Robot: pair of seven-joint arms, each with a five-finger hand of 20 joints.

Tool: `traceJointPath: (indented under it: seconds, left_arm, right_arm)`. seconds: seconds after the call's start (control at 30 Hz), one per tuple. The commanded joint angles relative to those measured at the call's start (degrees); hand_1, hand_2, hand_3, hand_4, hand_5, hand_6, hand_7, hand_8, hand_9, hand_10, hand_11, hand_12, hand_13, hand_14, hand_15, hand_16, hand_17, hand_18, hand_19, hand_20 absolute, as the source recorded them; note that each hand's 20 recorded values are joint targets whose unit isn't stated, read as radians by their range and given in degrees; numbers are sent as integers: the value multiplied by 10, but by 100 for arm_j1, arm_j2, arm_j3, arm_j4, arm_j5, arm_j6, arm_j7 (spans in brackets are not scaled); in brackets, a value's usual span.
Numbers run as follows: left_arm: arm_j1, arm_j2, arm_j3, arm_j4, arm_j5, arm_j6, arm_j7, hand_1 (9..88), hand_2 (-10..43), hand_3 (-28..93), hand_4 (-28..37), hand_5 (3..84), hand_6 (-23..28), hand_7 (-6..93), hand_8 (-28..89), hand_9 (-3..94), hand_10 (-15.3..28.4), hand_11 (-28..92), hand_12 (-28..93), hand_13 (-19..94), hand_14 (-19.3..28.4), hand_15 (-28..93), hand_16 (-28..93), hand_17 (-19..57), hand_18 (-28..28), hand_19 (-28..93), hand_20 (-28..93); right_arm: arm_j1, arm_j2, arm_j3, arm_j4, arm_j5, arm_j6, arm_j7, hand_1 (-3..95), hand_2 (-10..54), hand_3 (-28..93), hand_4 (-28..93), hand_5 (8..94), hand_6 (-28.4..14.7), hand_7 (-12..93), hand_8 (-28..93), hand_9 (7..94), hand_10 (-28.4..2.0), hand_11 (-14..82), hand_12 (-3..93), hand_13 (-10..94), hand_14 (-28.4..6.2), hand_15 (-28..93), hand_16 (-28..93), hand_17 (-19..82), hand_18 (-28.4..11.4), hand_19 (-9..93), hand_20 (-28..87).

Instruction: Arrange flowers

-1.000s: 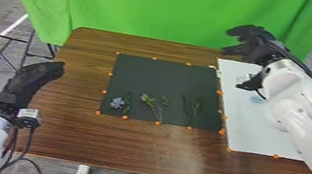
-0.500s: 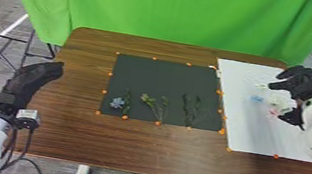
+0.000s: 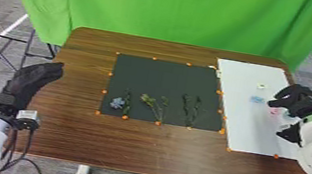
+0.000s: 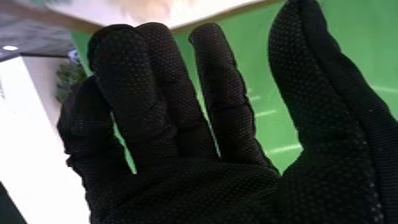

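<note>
Blue and low on the black mat (image 3: 165, 79), a flower (image 3: 117, 102) lies nearest your left side, with a leafy stem (image 3: 127, 105) beside it; next come the yellow-green blooms (image 3: 148, 100) on their thin stalks, then the bare-looking green stems (image 3: 186, 109); so you have three groups laid in a row, and the mat's far part has none. On the white sheet (image 3: 252, 135) to your right, you have a pale blue flower (image 3: 257, 99), a small whitish one (image 3: 261, 86) and a pink one (image 3: 274, 111) waiting; I'd judge you partway through, with these blooms left to bring over. Your right hand (image 3: 301, 100) is over the sheet's outer side, near the pink flower, fingers partly curled and thumb well spread; it holds nothing, and I can't tell whether it touches anything; your left hand (image 3: 32, 80) is open and empty, beside the surface (image 3: 124, 151).
</note>
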Motion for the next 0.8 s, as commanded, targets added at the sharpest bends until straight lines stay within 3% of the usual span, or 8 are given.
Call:
traceJointPath:
  seconds: [0.03, 0.4, 0.57, 0.67, 0.8]
  left_arm:
    - [40, -67, -7, -37, 22, -84, -40, 278, -80, 598, -194, 427, 42, 152, -64, 392, 142, 155, 119, 304, 165, 115, 6, 16, 100, 52, 118]
    - [84, -114, -26, -54, 7, -124, -61, 277, -80, 598, -194, 426, 40, 153, -65, 392, 142, 155, 119, 303, 165, 115, 7, 16, 100, 51, 118]
    - [43, -101, -13, -37, 1, -123, -88, 277, -80, 599, -195, 426, 40, 151, -64, 392, 142, 155, 119, 304, 165, 116, 7, 16, 100, 52, 118]
    - [69, -108, -21, -52, 1, -117, -89, 277, -79, 597, -195, 425, 41, 149, -64, 392, 142, 154, 119, 304, 165, 116, 7, 16, 100, 52, 118]
    - [112, -120, -35, -67, 0, -119, -81, 276, -78, 597, -195, 425, 43, 148, -63, 391, 142, 154, 119, 304, 165, 115, 7, 16, 101, 52, 117]
  right_arm:
    - [-132, -111, -128, 15, -85, -52, 38, 366, -95, 658, -173, 582, -7, 171, -61, 638, -166, 178, 254, 640, -155, 573, 356, 293, -241, 716, 629]
    - [-52, -316, -441, 420, -319, -48, 73, 407, -95, 659, -176, 579, -2, 177, -64, 636, -162, 180, 254, 642, -151, 573, 355, 296, -239, 717, 625]
    - [34, -344, -701, 627, -403, 364, 199, 470, -95, 656, -182, 587, 2, 193, -66, 645, -156, 184, 253, 655, -137, 569, 351, 311, -231, 718, 618]
    - [138, -311, -1030, 795, -538, 986, 179, 568, -95, 571, -176, 655, -15, 181, 94, 705, -138, 151, 294, 688, -123, 555, 354, 333, -221, 717, 614]
    - [187, -277, -1228, 867, -615, 1382, 188, 655, -94, 516, -162, 761, -16, 188, 117, 810, -120, 62, 384, 740, -104, 525, 380, 368, -215, 716, 627]
